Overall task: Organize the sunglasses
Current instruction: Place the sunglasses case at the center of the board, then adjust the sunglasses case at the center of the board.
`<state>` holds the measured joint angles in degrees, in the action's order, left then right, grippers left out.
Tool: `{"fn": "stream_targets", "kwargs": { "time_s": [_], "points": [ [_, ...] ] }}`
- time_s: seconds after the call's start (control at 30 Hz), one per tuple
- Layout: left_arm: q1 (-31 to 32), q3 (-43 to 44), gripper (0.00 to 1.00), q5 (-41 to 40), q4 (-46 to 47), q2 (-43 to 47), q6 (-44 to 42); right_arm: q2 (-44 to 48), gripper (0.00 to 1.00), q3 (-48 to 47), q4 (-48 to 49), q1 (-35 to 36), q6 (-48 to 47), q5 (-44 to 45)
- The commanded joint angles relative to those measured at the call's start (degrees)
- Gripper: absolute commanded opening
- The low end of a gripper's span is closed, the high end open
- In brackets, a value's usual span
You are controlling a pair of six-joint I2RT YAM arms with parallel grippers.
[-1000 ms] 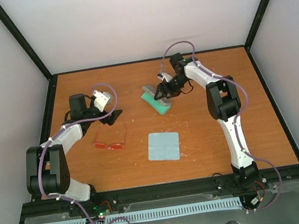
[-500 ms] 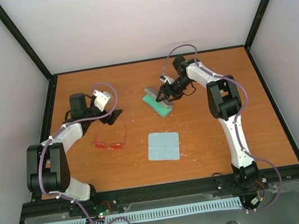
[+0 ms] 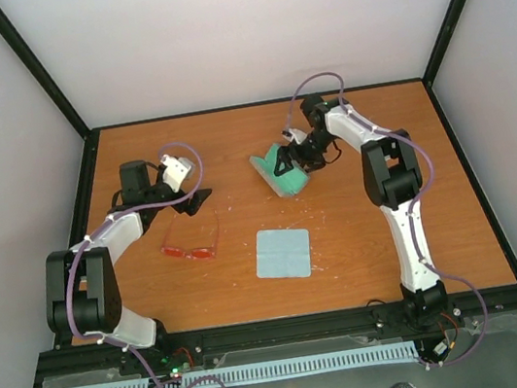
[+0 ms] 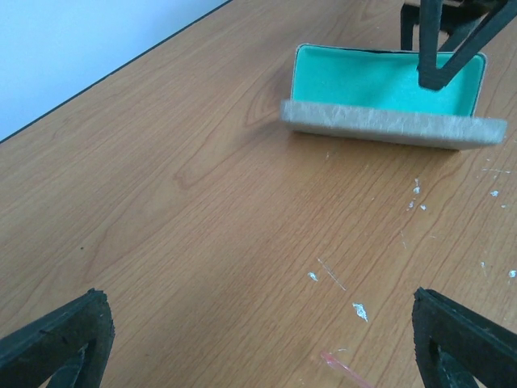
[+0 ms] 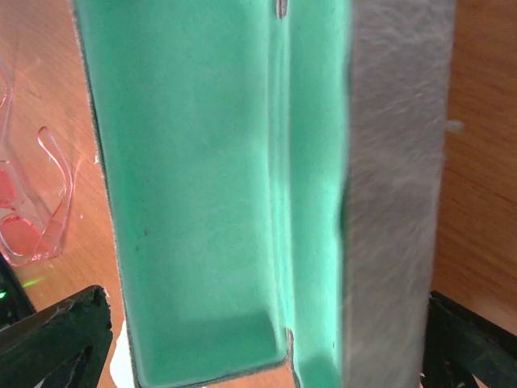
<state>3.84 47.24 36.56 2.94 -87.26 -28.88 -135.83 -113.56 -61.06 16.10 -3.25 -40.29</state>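
Sunglasses (image 3: 192,251) flat on the wood-grain tabletop (image 3: 232,149), on the left side, near the left gripper (image 3: 196,202) and a little closer to the bases. Thin red-orange frame, see-through reddish lenses, slim curved temples.

Left arm bent sharply at the elbow, reaching forward and inward. Left gripper spread wide over bare wood, holding nothing.

Right arm stretched far out, wrist turned inward. Right gripper (image 3: 285,162) also wide, straddling the open case (image 3: 280,173), one finger (image 4: 430,48) against the lining; firm contact or not, impossible to tell.

Case tilted on edge: rough grey felt outside, smooth green inside, rectangular with rounded corners.

Light blue square cloth (image 3: 283,253) flat, apart from both.
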Motion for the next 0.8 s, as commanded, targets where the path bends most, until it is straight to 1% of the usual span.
{"fn": "stream_targets", "kwargs": {
  "time_s": [0.0,0.1,0.13,0.17,0.2,0.23,0.27,0.3,0.33,0.4,0.57,0.77],
  "points": [
    [-0.2,1.9,0.99,1.3,0.3,-0.4,-0.2,10.4,1.0,0.4,0.0,-0.1,2.9,9.1],
    [-0.1,1.9,0.99,1.4,0.5,-0.4,-0.3,15.7,1.0,2.1,0.9,0.9,4.1,16.6],
    [-0.1,1.9,1.0,1.5,0.6,-0.4,-0.3,17.1,0.98,2.7,1.3,1.7,4.6,18.6],
    [-0.1,1.9,1.0,1.5,0.7,-0.5,-0.2,18.3,0.93,3.6,1.8,2.5,5.0,19.7],
    [-0.1,1.9,0.99,1.7,0.8,-0.5,-0.1,19.2,0.75,4.4,2.6,4.3,5.4,20.7],
    [-0.1,1.8,0.99,1.7,1.0,-0.5,-0.1,19.6,0.45,5.5,3.1,6.0,5.9,22.1],
    [-0.1,1.8,1.0,1.8,1.2,-0.6,-0.1,19.5,0.24,6.1,3.1,7.7,6.3,23.6],
    [-0.1,1.8,1.0,1.8,1.3,-0.6,0.0,19.0,0.07,6.9,3.5,9.2,6.9,24.2],
    [-0.1,1.8,0.99,1.9,1.5,-0.6,0.1,18.1,0.03,7.7,4.2,10.3,7.7,24.4],
    [-0.1,1.7,0.99,2.0,1.4,-0.5,0.0,15.9,0.03,8.4,5.5,12.1,9.5,23.9],
    [-0.1,1.3,0.99,1.5,0.4,0.2,-1.1,11.2,0.03,7.6,6.5,14.2,12.3,27.8],
    [-0.1,0.7,1.0,1.3,0.5,0.5,-0.8,11.1,0.03,7.4,7.1,14.4,12.8,31.2]
  ]
}}
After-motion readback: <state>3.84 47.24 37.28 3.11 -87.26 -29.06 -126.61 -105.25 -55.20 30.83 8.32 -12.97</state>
